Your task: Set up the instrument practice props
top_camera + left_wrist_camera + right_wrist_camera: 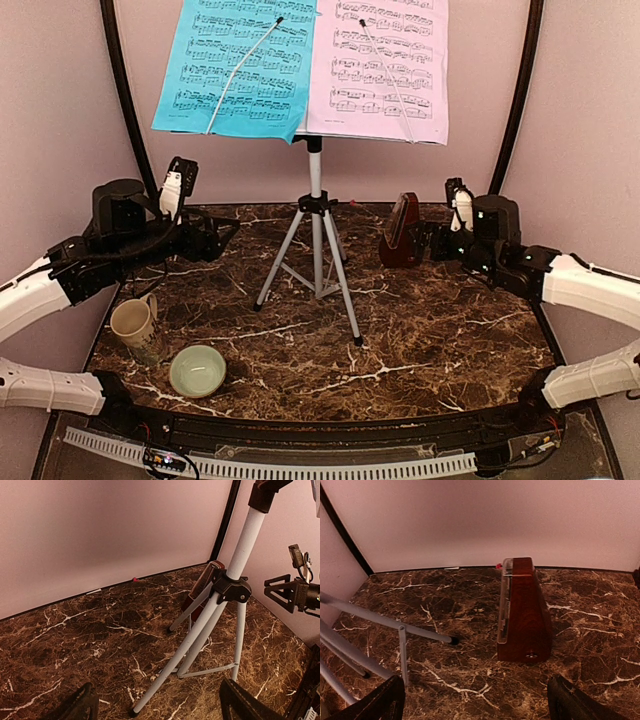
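Left gripper: the left gripper (157, 692) is at the left middle of the top view. Its fingers are spread wide and hold nothing. It points at the legs of the stand and is near them, not touching.
Cup and dish: a beige mug (132, 322) and a pale green bowl (197, 370) sit at the lower left of the dark brown marble table (440, 340). They are not part of the job.
Blue page: the blue sheet-music page (235, 65) is at the top, left of the middle, up on the stand under a thin wire.
Stand: the silver tripod music stand (316, 215) is upright in the middle, with its feet on the table.
Pink page: the pink sheet-music page (380, 65) is touching the blue one on its right side, under a wire too.
Metronome: the small dark-red pyramid metronome (402, 232) stands upright just right of the stand.
Right gripper: the right gripper (475, 690) is at the right middle. It is wide open, holds nothing, and is still some way from the metronome.
How far: I think the props are not all set up yet.
What could go wrong: if the left arm bumps a leg, the tall stand may tip and the pages may slide off. If the right arm pushes forward, the metronome may fall or hit a leg. A low swing on the left could knock the mug.
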`<action>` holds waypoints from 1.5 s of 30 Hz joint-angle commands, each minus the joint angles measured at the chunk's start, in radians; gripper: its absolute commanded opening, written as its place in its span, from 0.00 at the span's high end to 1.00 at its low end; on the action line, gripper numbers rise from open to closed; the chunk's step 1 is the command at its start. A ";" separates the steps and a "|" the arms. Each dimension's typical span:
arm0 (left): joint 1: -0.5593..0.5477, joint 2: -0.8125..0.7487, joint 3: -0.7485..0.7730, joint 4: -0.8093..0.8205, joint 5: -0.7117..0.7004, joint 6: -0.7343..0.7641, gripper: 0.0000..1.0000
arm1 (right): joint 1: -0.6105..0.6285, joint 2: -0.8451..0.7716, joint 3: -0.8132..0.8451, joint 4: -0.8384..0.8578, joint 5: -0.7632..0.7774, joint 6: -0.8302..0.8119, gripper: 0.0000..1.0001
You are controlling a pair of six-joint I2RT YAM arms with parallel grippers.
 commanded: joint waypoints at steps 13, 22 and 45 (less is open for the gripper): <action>0.027 0.008 -0.030 0.071 0.051 -0.011 0.14 | -0.201 0.432 0.358 0.013 -0.061 -0.018 0.00; 0.030 0.032 -0.031 0.078 0.039 -0.006 0.14 | -0.201 0.622 0.536 -0.028 0.050 -0.064 0.01; 0.031 -0.017 -0.066 0.086 0.062 0.041 0.16 | -0.203 0.580 0.501 -0.073 -0.024 -0.155 0.58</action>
